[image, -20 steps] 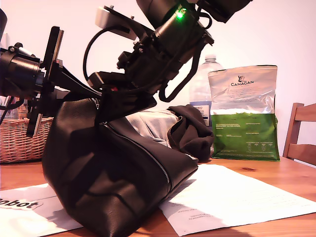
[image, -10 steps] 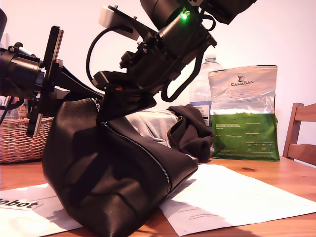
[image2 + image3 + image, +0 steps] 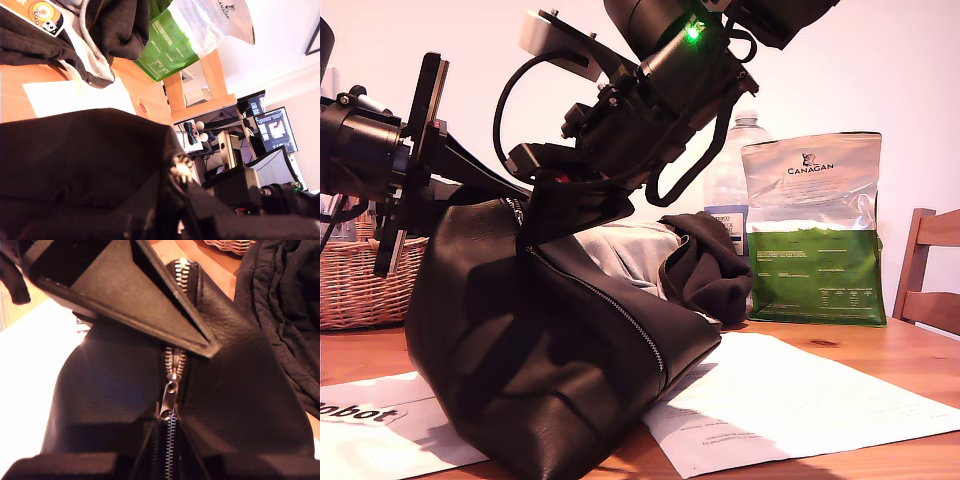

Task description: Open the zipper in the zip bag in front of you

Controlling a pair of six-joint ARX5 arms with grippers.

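Zipper pull first: the pull tab [image 3: 170, 399] of the zipper [image 3: 610, 305] sits right at the tips of my second end effector [image 3: 570, 190], which appears still slightly open around it, though shadow blurs the contact; the zip bag [image 3: 550, 380] stands propped on the worktop [image 3: 880, 350] towards the exterior view's left, its high end up at my first end effector [image 3: 470, 170]; whether that one is clamped on the leather I cannot tell, the jaws are lost in the dark. Over the last second the second arm has risen a touch and drifted towards the exterior view's right, taking the flap of leather with it; in the last half second, almost nothing has moved. Teeth behind the tab look slightly parted, while the long run down the slope is shut; so, by my reading, you are barely started; most of the travel is ahead, and the pull wants to follow the line of teeth downhill.
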